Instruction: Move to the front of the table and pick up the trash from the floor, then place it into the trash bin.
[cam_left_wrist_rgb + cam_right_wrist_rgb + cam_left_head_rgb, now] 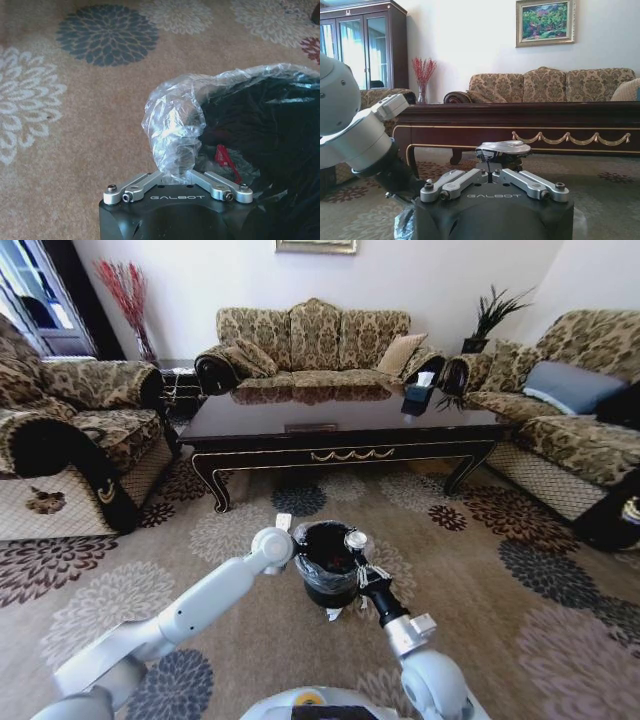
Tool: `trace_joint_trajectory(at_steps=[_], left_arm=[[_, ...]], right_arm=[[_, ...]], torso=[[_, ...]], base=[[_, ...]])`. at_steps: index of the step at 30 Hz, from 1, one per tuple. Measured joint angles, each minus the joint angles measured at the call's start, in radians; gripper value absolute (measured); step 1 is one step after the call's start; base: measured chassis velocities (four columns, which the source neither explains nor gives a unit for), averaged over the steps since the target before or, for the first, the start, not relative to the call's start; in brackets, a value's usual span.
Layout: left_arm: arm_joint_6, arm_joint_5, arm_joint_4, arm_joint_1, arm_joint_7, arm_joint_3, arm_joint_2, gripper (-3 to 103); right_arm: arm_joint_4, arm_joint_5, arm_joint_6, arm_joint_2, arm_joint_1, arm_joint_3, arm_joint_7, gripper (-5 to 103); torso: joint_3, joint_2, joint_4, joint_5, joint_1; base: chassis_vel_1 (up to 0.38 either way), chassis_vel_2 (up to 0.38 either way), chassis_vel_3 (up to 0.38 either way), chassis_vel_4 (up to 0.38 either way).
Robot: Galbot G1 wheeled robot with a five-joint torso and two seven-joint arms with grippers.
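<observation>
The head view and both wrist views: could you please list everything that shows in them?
table: one, dark brown-black, beyond the bin
trash bin: one, black, on the carpet between the grippers
liner bag: one, clear, folded over the bin's rim
shiny round bit: one, silver, by the bin's rim
white scrap: one, white, on the carpet at the bin's near side
sofas: three, beige floral, around the table
tissue box: one, dark, on the table's far right
carpet: one, beige with flowers, underfoot
left gripper: one, shut on the liner bag
right gripper: one, shut on the shiny round bit
</observation>
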Motion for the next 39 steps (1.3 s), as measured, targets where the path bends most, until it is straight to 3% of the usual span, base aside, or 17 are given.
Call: trace_joint_trajectory(at_steps=[4,8,12,15,18,20,22,24,32,39], left_arm=[[0.0,0.001,-0.01,0.003,-0.004,0.001,-0.007,0],[0.0,0.001,-0.017,0.006,-0.004,0.001,-0.004,0],[0.0,0.005,-0.032,0.029,-0.004,-0.019,0.016,0],[0.0,0.009,-0.04,0.048,-0.001,-0.03,0.025,0],[0.0,0.014,-0.052,0.07,0.003,-0.049,0.039,0],[0.0,0.017,-0.055,0.078,0.007,-0.056,0.045,0],[0.0,0.028,-0.061,0.096,0.018,-0.076,0.059,0],[0.0,0.034,-0.071,0.127,0.026,-0.113,0.077,0],[0.0,0.048,-0.103,0.23,0.065,-0.273,0.146,0],[0.0,0.121,-0.11,0.394,0.135,-0.452,0.205,0]], right_arm=[[-0.001,-0.026,0.001,0.006,-0.012,-0.011,-0.007,-3],[-0.001,-0.042,0.003,0.01,-0.026,-0.014,-0.016,7],[-0.001,-0.045,0.006,0.016,-0.036,-0.015,-0.024,28],[-0.001,-0.045,0.006,0.02,-0.037,-0.017,-0.024,33],[-0.002,-0.045,0.006,0.023,-0.034,-0.021,-0.024,50],[-0.003,-0.045,0.006,0.024,-0.032,-0.022,-0.024,50],[-0.006,-0.046,0.011,0.031,-0.03,-0.02,-0.024,61],[-0.005,-0.039,0.014,0.043,-0.029,-0.015,-0.021,72],[0.001,-0.011,0.027,0.068,-0.022,0.019,-0.013,97],[-0.04,0.036,0.031,0.097,0.001,0.074,0.015,100]], torso=[[0.0,0.0,-0.0003,0.0,0.0],[0.0,0.0,-0.0005,0.0,0.0],[0.0,0.0,-0.0002,-0.0001,0.0],[0.0,0.0,-0.0003,-0.0002,0.0],[0.0,0.0,-0.0003,-0.0002,0.0],[0.0,0.0,-0.0003,-0.0003,0.0],[0.0,0.0,-0.0004,-0.0002,0.0],[0.0,0.0,-0.0003,-0.0003,0.0],[0.0,0.0,-0.0003,-0.0001,0.0],[0.0,0.0,-0.0003,-0.0003,0.0]], base=[[0.0,0.0,0.0,0.0],[0.0,0.0,0.0,0.0],[0.0,0.0,0.0,0.0],[0.0,0.0,0.0,0.0],[0.0,0.0,0.0,0.0],[0.0,0.0,0.0,0.0],[0.0,0.0,0.0,0.0],[0.0,0.0,0.0,0.0],[0.0,0.0,0.0,0.0],[0.0,0.0,0.0,0.0]])
